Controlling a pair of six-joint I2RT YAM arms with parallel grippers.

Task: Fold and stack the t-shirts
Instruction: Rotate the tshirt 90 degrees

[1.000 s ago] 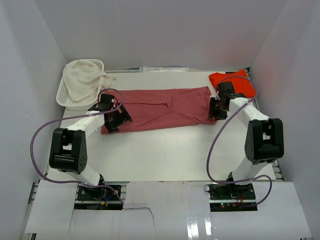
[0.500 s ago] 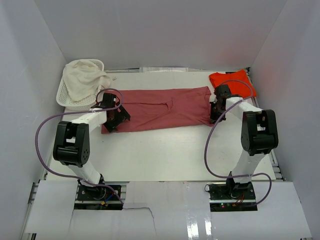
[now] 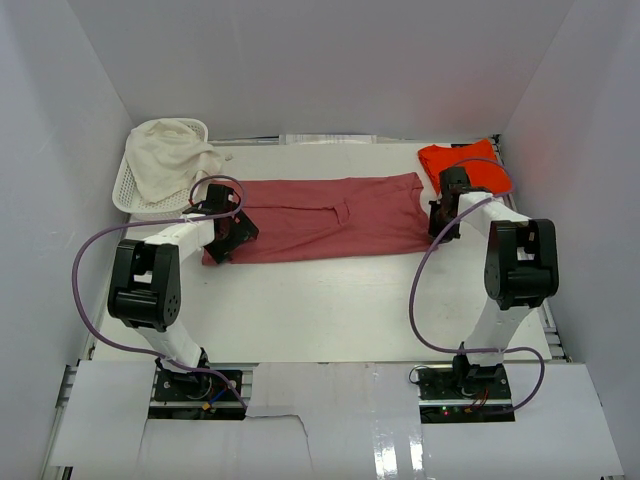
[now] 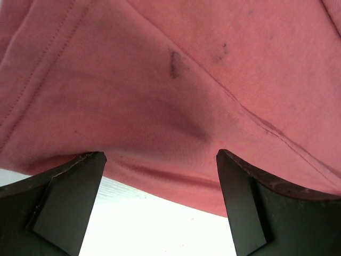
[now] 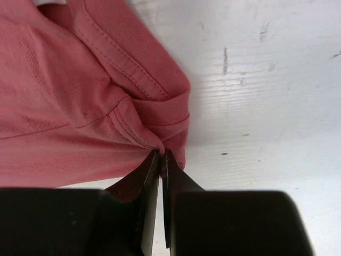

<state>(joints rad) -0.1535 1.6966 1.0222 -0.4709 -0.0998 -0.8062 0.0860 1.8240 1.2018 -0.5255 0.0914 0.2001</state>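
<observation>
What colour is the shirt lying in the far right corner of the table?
That shirt is bright orange-red, clearest in the top external view.

Light: bright, even, diffuse, from overhead.
Walls [image 3: 320, 60] and table [image 3: 330, 310]: near-white, slightly washed out.
Shadows: soft and faint; deepest in a fold of the rose shirt [image 4: 186, 122], left wrist view.
Glare: sheen on front panel [image 3: 400, 450].
Focus: overhead view sharp; right gripper [image 5: 161, 156] base blurred, black.
</observation>
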